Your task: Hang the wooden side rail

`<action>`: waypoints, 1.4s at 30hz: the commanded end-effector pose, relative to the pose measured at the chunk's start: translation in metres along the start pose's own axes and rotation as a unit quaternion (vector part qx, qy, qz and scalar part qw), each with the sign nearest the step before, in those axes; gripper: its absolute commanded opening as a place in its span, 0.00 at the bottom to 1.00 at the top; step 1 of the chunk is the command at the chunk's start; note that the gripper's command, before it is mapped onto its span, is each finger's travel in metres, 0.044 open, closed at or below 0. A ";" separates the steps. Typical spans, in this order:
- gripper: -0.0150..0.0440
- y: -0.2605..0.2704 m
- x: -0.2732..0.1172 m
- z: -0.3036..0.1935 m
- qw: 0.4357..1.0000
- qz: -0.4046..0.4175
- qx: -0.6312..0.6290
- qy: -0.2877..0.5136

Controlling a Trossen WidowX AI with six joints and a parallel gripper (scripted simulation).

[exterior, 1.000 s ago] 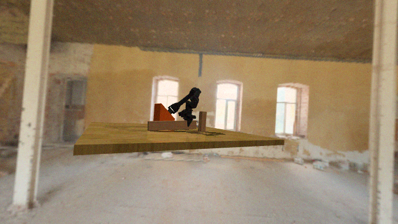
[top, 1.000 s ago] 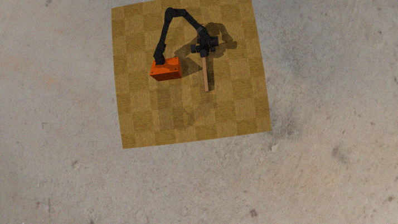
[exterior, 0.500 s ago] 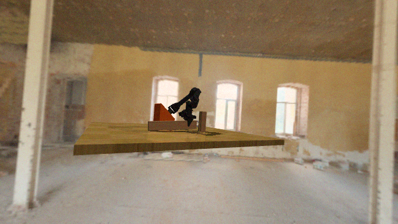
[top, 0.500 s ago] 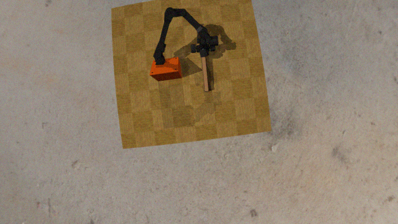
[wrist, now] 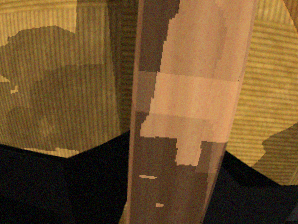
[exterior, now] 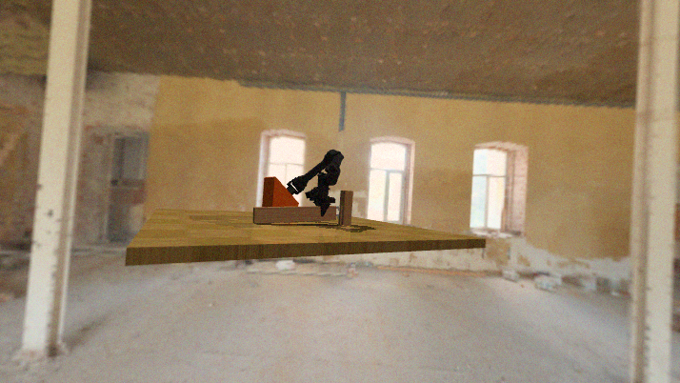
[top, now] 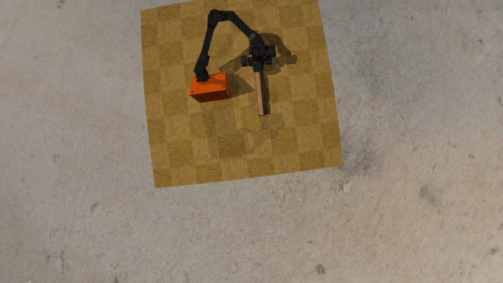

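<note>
The wooden side rail [top: 259, 95] [exterior: 286, 215] [wrist: 200, 100] is long and brown. My gripper [exterior: 324, 211] is shut on the rail near its post-side end; black fingers flank the rail in the wrist view. The rail's far end is at the table surface, and its gripped end looks slightly raised. The upright headboard post [exterior: 346, 208] stands just beyond the gripped end, with a narrow gap between them in the exterior view. Something small shows in that gap, but the hooks cannot be made out. The slot and pins are not visible. The arm hides the post in the top view.
The orange base block [top: 210, 86] [exterior: 276, 192] carries the arm and stands beside the rail. The arm arches from it to the gripper. The checkered wooden table [top: 183, 151] [exterior: 286, 238] has its edges well out from the rail.
</note>
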State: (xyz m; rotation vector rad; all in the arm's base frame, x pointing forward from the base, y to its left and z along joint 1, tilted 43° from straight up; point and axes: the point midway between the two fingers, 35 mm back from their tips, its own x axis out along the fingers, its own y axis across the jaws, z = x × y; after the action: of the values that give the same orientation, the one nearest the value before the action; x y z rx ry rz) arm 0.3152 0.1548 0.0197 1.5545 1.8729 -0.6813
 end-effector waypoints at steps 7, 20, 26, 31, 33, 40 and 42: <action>0.25 0.003 -0.004 -0.001 1.000 0.006 0.002 0.001; 0.25 0.003 -0.004 -0.003 1.000 0.006 0.002 0.001; 0.25 0.003 -0.004 -0.003 1.000 0.006 0.002 0.001; 0.25 0.003 -0.005 -0.004 1.000 0.006 0.002 0.001; 0.25 0.004 -0.005 -0.004 1.000 0.006 0.002 0.001; 0.25 0.004 -0.005 -0.005 1.000 0.006 0.002 0.001; 0.25 0.003 -0.005 -0.005 1.000 0.006 0.002 0.001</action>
State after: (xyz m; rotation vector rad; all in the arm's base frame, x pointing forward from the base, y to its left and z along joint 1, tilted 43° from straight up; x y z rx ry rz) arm 0.3148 0.1575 0.0222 1.5532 1.8747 -0.6834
